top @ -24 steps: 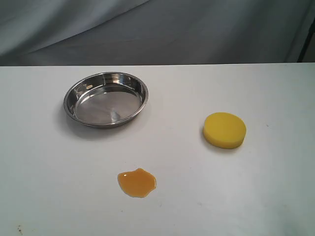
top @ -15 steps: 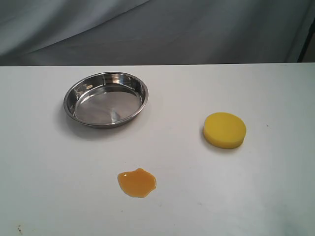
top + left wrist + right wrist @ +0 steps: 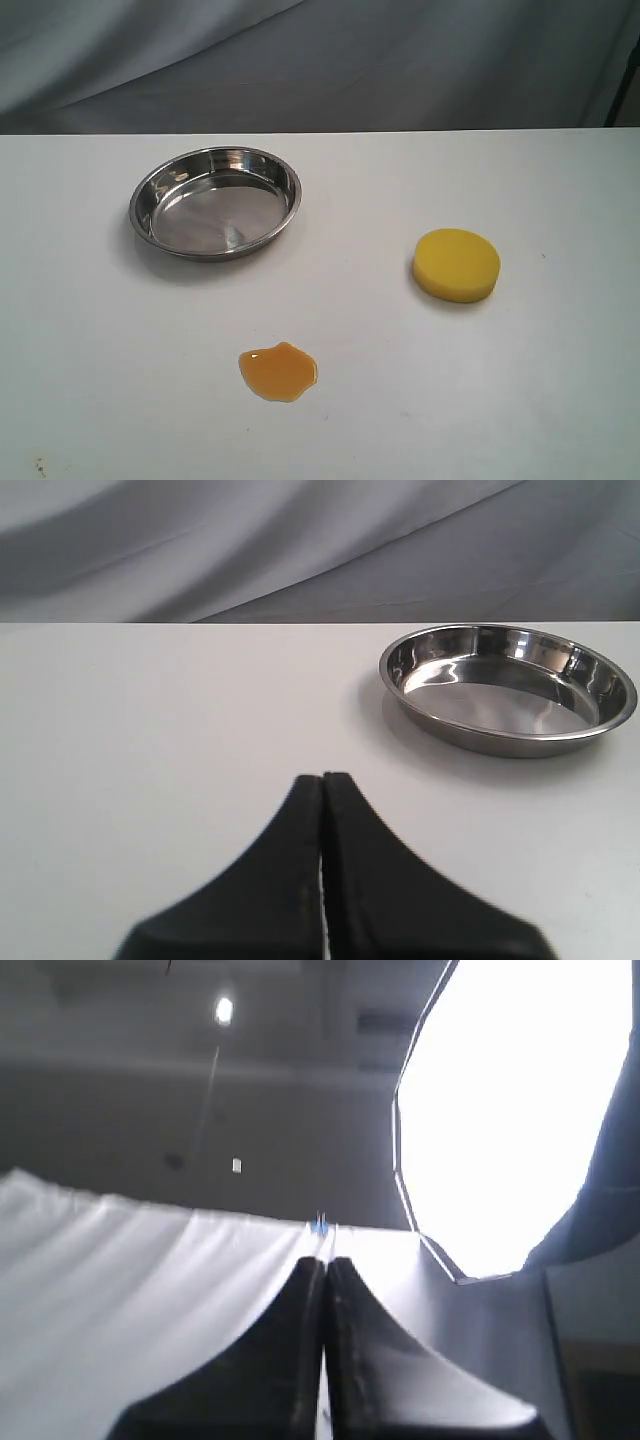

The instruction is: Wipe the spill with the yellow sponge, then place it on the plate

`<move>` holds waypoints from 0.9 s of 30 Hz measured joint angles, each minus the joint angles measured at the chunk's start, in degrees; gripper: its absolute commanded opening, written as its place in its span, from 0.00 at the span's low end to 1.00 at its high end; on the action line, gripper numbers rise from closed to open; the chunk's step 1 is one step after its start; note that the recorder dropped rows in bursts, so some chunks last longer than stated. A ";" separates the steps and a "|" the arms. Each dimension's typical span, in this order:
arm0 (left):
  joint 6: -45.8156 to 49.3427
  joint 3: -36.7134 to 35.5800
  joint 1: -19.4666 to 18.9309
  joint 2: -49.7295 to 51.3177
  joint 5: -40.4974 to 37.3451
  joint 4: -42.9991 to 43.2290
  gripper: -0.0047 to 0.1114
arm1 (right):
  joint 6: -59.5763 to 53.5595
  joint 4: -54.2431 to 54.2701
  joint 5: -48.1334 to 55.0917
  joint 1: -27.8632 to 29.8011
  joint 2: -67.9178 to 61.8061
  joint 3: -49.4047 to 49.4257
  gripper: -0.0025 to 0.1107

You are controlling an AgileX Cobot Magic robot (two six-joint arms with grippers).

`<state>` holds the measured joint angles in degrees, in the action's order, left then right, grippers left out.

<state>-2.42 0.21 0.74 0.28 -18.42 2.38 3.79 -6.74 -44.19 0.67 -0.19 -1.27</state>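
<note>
Change: nothing on the bench [image 3: 560, 380] has shifted since earlier.
Spill [image 3: 278, 372]: amber puddle, front centre, unwiped.
Yellow sponge [image 3: 456, 263]: lying flat at right, well apart from it.
Plate [image 3: 215, 215]: back left.
Left tool [image 3: 322, 780]: closed, empty.
Right tool [image 3: 326, 1263]: closed, empty.

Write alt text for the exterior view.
A white table holds three things, all apart: an amber spill near the front, a round yellow sponge to the right, and an empty metal plate at the back left. A grey cloth hangs behind.
</note>
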 measured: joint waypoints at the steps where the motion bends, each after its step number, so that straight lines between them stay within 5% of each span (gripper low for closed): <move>1: 0.00 0.00 0.00 0.00 0.00 0.00 0.04 | 3.93 2.72 -0.05 0.00 0.00 -1.93 0.02; 7: 0.00 0.00 0.00 0.00 0.00 0.00 0.04 | 18.69 7.59 33.51 0.00 -17.51 -31.43 0.02; 14: 0.00 0.00 0.00 0.00 0.00 0.00 0.04 | 20.22 7.40 34.10 0.00 -39.04 -47.99 0.02; 20: 0.00 0.00 0.00 0.00 0.00 0.00 0.04 | 8.06 0.91 67.22 0.00 -64.70 -62.98 0.02; 22: 0.00 0.00 0.00 0.00 0.00 0.00 0.04 | -1.16 5.35 77.29 0.00 -73.87 -67.01 0.08; 27: 0.00 0.00 0.00 0.00 0.00 0.00 0.04 | -10.98 12.47 93.10 -3.10 -88.77 -75.12 0.56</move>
<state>-2.42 0.21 0.74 0.28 -18.42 2.38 -7.19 5.73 48.91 -2.43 -88.97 -76.39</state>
